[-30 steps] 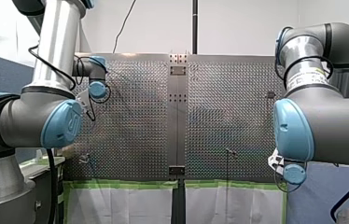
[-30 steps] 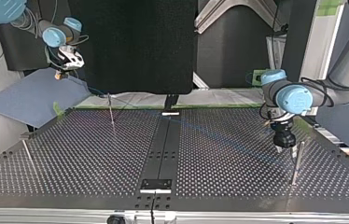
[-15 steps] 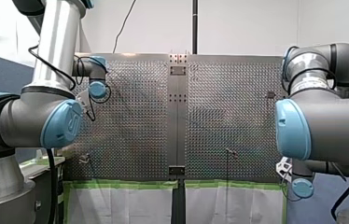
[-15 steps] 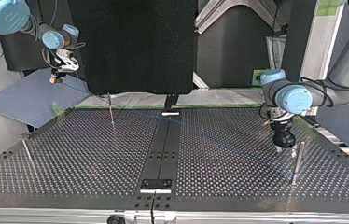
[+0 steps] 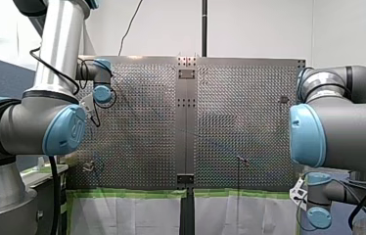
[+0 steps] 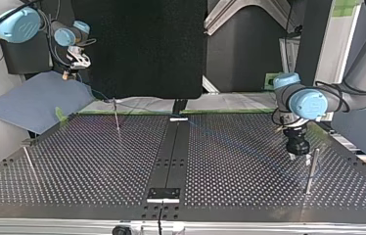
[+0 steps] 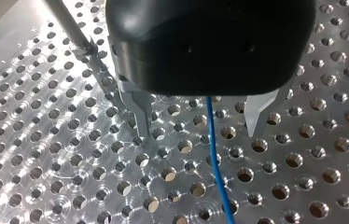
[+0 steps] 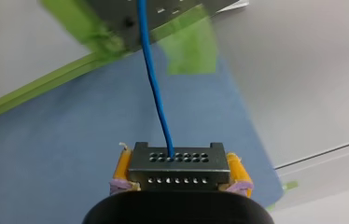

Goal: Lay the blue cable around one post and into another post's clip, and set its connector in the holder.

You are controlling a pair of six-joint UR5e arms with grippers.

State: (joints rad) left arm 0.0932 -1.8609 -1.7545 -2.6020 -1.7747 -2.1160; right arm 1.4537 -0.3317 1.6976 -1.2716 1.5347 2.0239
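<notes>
the right gripper (image 8: 180,169) is clenched on the connector (image 8: 177,179), with a yellow pad (image 8: 122,169) pressed to each flank. the blue cable (image 8: 156,102) leaves the connector's face and runs straight ahead of the fingers toward the taped edge of the table (image 8: 112,16). the left gripper (image 7: 200,133) is released. its metal fingers (image 7: 140,112) stand apart just above the perforated surface, and the cable passes between them touching neither. a post (image 7: 70,28) stands just beside one finger, a little further out. the step in hand seems to be carrying the connector with the right arm to lead the cable around the far post on the other half of the table. to do it well, the left fingers should probably keep still with the cable between them and stay low to the table, open enough for the line to slide. the right gripper likely needs only gentle tension, since a hard pull could tug the cable at the connector or lift it off the post.
</notes>
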